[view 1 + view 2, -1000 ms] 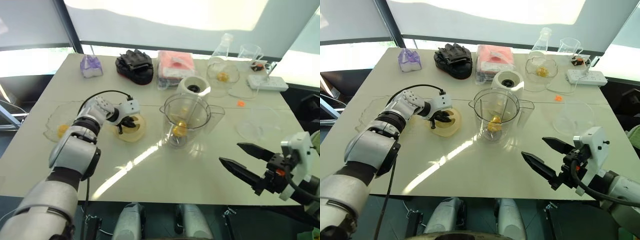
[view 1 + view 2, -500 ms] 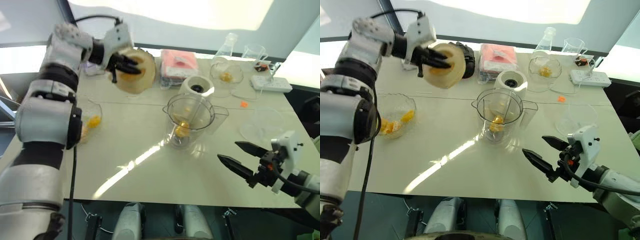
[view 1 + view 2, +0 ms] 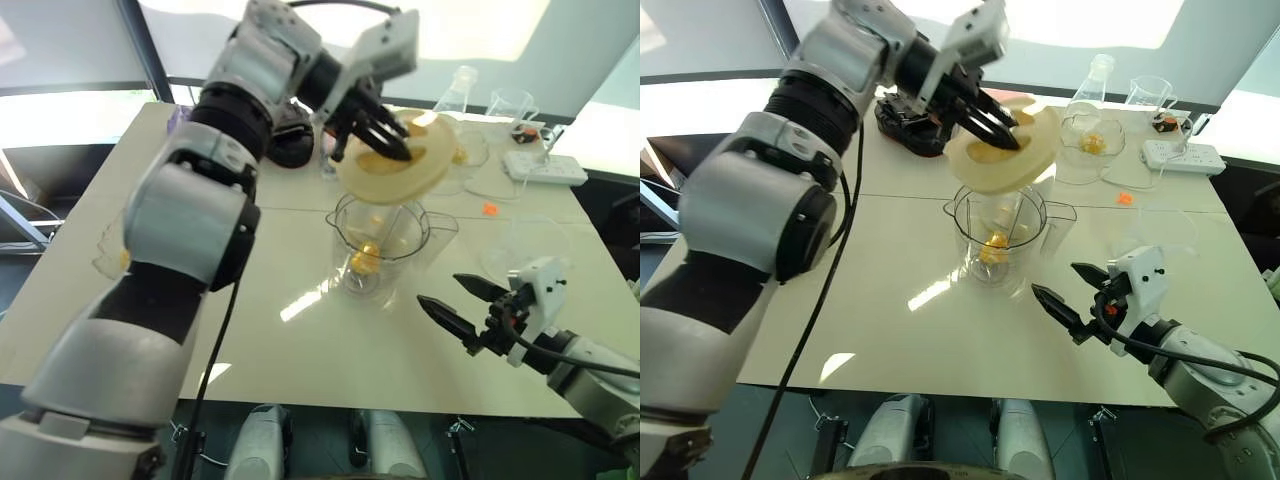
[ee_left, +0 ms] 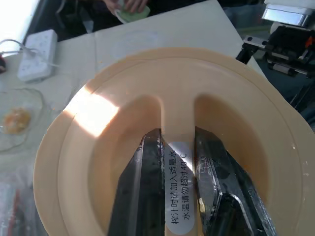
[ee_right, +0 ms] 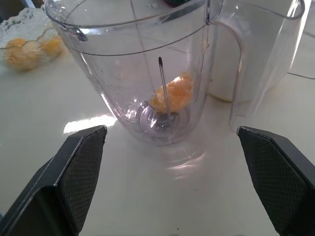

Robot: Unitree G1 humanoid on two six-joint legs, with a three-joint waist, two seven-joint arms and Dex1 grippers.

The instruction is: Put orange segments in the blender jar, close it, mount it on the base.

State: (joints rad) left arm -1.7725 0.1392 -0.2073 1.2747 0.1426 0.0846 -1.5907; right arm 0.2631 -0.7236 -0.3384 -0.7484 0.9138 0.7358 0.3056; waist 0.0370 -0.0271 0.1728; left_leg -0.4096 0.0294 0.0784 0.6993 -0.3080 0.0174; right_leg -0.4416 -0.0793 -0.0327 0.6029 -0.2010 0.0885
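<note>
Orange segments (image 5: 173,96), glossy yellow-orange wedges, already lie in the bottom of the large clear plastic blender jar (image 3: 378,243), which stands upright on the tabletop (image 3: 300,340) just in front of the squat cream-white base (image 5: 224,73). Directly above the jar's rim, the left pincer (image 4: 179,189) is clamped on the centre rib of a flat cream round lid (image 3: 392,160), tilted, so closing means lowering it straight down. Nearer the camera than the jar, the right pincer (image 3: 462,308) gapes wide, holding nothing.
</note>
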